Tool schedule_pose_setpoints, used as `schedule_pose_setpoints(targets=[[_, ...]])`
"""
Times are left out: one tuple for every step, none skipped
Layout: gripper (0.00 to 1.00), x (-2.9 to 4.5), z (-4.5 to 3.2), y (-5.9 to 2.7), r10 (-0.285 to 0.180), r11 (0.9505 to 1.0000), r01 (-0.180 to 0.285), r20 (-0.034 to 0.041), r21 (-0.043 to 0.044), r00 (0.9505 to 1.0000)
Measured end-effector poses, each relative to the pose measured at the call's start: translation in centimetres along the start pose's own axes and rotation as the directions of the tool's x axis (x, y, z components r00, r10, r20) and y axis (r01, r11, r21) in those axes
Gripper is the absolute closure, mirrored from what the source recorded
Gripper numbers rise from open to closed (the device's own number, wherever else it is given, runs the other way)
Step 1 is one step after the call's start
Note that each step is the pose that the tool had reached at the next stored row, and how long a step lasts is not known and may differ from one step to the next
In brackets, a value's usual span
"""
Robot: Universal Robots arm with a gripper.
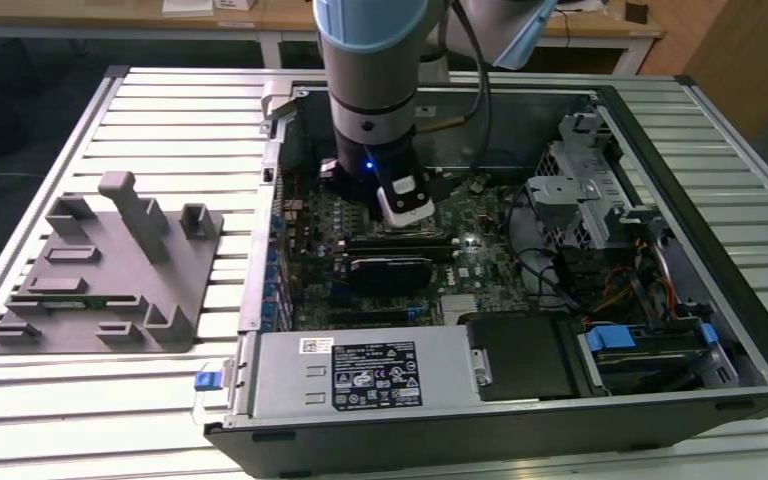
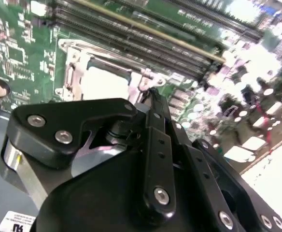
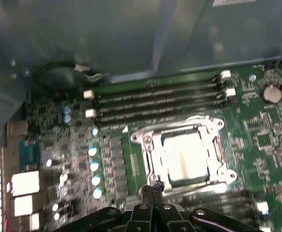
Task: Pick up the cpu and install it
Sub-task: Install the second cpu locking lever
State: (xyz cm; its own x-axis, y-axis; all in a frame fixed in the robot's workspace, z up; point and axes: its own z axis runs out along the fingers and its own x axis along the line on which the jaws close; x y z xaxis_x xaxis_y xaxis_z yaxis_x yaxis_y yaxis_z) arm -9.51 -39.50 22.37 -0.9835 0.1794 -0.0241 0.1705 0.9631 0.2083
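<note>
Beside pincer, socketed cpu

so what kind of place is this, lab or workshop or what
Most likely a robotics lab or test bench. An open desktop computer case lies on a slatted metal table, a grey fixture block sits beside it, and wooden desks stand behind. The gripper hangs above the cpu in its socket.
</note>
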Motion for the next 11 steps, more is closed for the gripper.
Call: schedule_pose_setpoints(targets=[[0.89, -0.10, 0.11, 0.23, 0.000, 1.0000, 0.000, 0.0001, 0.0002, 1.0000], [0.89, -0.21, 0.23, 0.46, 0.000, 1.0000, 0.000, 0.0002, 0.0004, 1.0000], [0.89, -0.36, 0.32, 0.65, 0.000, 1.0000, 0.000, 0.0003, 0.0011, 1.0000], [0.89, -0.54, 0.40, 0.81, 0.000, 1.0000, 0.000, 0.0005, 0.0020, 1.0000], [0.89, -0.75, 0.48, 0.96, 0.000, 1.0000, 0.000, 0.0006, 0.0031, 1.0000], [0.89, -0.98, 0.55, 1.09, 0.000, 1.0000, 0.000, 0.0008, 0.0042, 1.0000], [0.89, -1.23, 0.60, 1.19, 0.000, 1.0000, 0.000, 0.0011, 0.0058, 1.0000], [0.89, -1.49, 0.65, 1.29, 0.000, 1.0000, 0.000, 0.0014, 0.0078, 1.0000], [0.89, -1.76, 0.70, 1.38, 0.000, 0.9999, 0.000, 0.0018, 0.0100, 1.0000], [0.89, -2.02, 0.74, 1.48, -0.001, 0.9999, 0.001, 0.0022, 0.0123, 1.0000], [0.89, -2.28, 0.79, 1.57, -0.001, 0.9999, 0.001, 0.0026, 0.0145, 1.0000]])
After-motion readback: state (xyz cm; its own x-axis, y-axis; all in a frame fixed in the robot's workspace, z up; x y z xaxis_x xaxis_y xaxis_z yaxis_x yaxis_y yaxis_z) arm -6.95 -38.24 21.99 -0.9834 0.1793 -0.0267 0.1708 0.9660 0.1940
